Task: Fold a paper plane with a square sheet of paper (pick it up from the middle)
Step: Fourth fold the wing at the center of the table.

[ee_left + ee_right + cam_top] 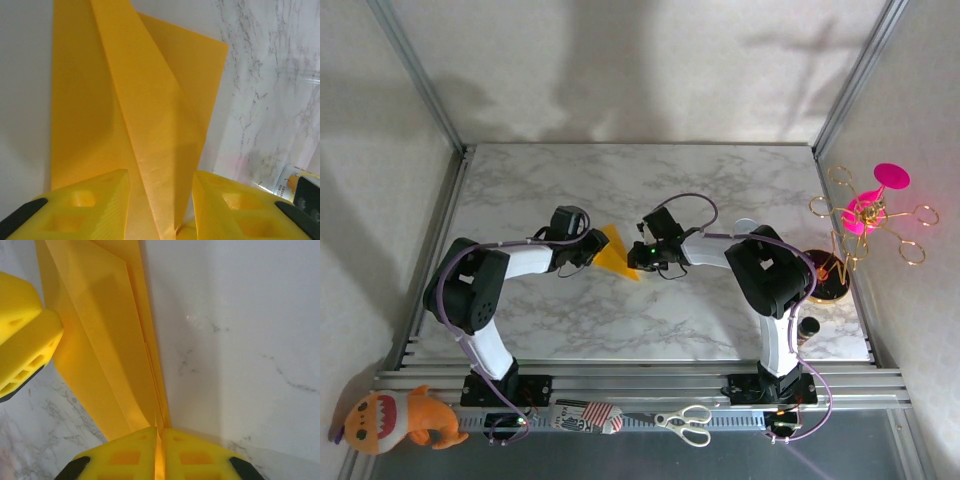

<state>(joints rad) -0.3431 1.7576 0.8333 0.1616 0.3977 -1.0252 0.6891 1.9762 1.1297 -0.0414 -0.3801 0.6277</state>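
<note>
The paper plane (613, 250) is orange-yellow paper folded into a pointed shape, held just above the marble table (620, 180) between my two grippers. In the left wrist view the paper plane (150, 100) fans out ahead, and its narrow creased end runs down between the fingers (100, 200). My left gripper (160, 175) stands open, with a gap on each side of that crease. My right gripper (160, 432) is shut on the layered folded edge of the paper plane (100, 340). The left gripper's finger (25, 335) shows beside the paper in the right wrist view.
A pink and gold wire stand (865, 215) and a round brown dish (825, 275) sit at the table's right edge. On the front rail lie scissors (685, 422), a small packet (588, 416) and an orange plush toy (395, 420). Metal posts frame the corners.
</note>
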